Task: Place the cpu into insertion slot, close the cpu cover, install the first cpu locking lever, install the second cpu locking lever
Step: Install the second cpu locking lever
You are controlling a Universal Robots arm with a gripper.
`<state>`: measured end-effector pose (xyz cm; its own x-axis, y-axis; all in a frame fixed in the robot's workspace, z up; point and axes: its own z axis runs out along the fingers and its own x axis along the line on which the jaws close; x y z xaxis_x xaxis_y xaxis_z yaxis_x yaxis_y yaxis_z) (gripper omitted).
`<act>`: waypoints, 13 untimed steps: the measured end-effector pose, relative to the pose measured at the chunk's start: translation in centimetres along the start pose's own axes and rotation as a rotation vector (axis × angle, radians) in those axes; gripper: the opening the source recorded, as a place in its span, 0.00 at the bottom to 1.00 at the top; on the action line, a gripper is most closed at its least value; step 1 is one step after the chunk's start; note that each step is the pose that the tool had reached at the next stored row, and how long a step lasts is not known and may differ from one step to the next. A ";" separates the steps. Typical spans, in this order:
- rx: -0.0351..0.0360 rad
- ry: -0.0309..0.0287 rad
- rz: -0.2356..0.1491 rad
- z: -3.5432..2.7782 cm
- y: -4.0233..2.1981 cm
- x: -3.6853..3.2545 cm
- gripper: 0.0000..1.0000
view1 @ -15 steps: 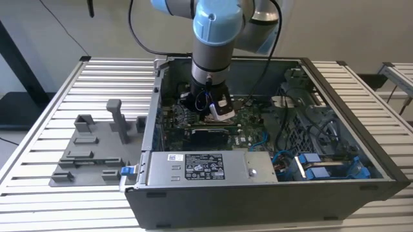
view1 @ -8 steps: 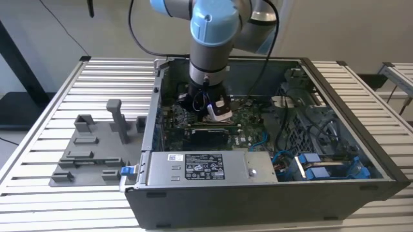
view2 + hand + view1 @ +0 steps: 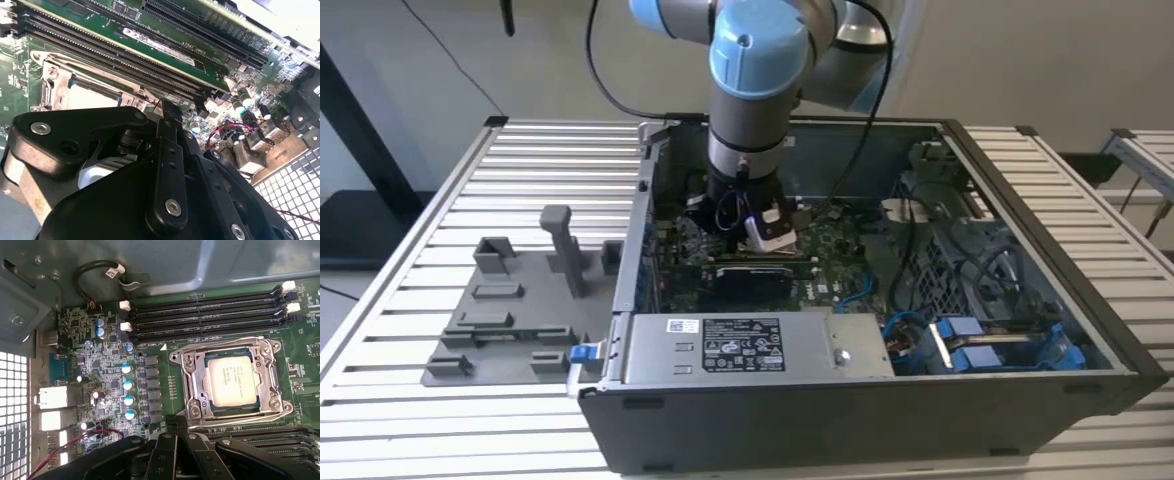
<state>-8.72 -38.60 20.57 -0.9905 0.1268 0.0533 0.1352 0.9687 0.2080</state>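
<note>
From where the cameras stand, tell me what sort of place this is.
Probably a robotics lab bench for computer assembly: an open grey metal computer case on a slatted aluminium table, with a grey plastic fixture tray beside it.

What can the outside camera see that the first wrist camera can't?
The exterior view alone shows the grey fixture tray and the labelled power-supply box. The first wrist view alone shows the cpu lying in the insertion slot, with the cpu cover framing it. Both show the green motherboard and the gripper.
</note>
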 end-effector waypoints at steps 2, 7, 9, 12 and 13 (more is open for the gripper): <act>0.0001 0.0000 0.000 0.15 0.01 0.00 0.11; 0.0046 -0.0006 0.000 0.42 -0.01 -0.01 0.11; 0.0072 -0.0009 0.000 0.53 -0.02 -0.01 0.11; 0.0087 -0.0011 0.000 0.68 -0.01 -0.01 0.11; 0.0088 -0.0011 0.000 0.72 0.00 -0.01 0.11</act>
<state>-8.72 -38.45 19.87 -0.9905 0.1273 0.0522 0.1353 0.9705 0.1994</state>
